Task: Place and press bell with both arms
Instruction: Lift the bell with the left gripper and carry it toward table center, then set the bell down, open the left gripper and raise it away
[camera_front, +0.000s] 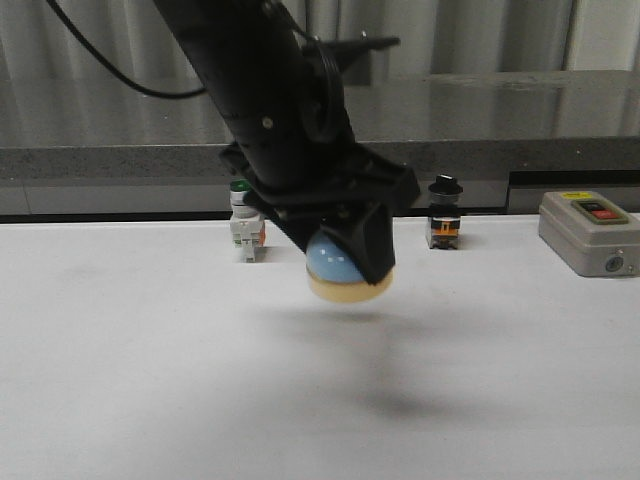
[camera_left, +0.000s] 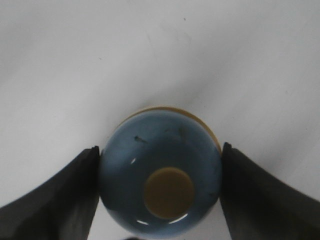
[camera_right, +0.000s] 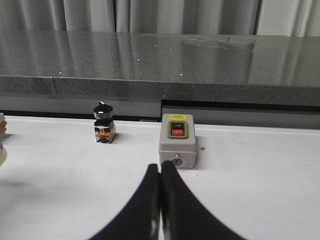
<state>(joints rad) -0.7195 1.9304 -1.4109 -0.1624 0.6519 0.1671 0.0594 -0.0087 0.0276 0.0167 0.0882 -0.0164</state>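
Closest to my front camera is the left arm (camera_front: 270, 90), reaching in from the upper left and filling the middle of the view. Its jaws are clamped on the bell (camera_front: 343, 268), and I can see the blue dome and cream base hanging clear above the desk (camera_front: 150, 380), with a soft shadow on the surface beneath it. That puts the bell over the middle of the desk, somewhat nearer the far edge than the near one.

On the left wrist camera, the bell (camera_left: 161, 177) sits squarely between the two dark fingers (camera_left: 60, 195), one pressed against each side of the dome, the cream button facing the lens and a sliver of the base showing behind.

The right wrist camera shows the right arm's fingers (camera_right: 172, 200) pressed together, tips touching, holding nothing, above the desk and pointing toward the grey box (camera_right: 178, 141) with the red button.

Along the far edge I make out a green-capped white switch (camera_front: 244, 228) just left of the arm, a black-knobbed switch (camera_front: 444, 212) to its right, and the grey box (camera_front: 590, 232) towards the far right corner.
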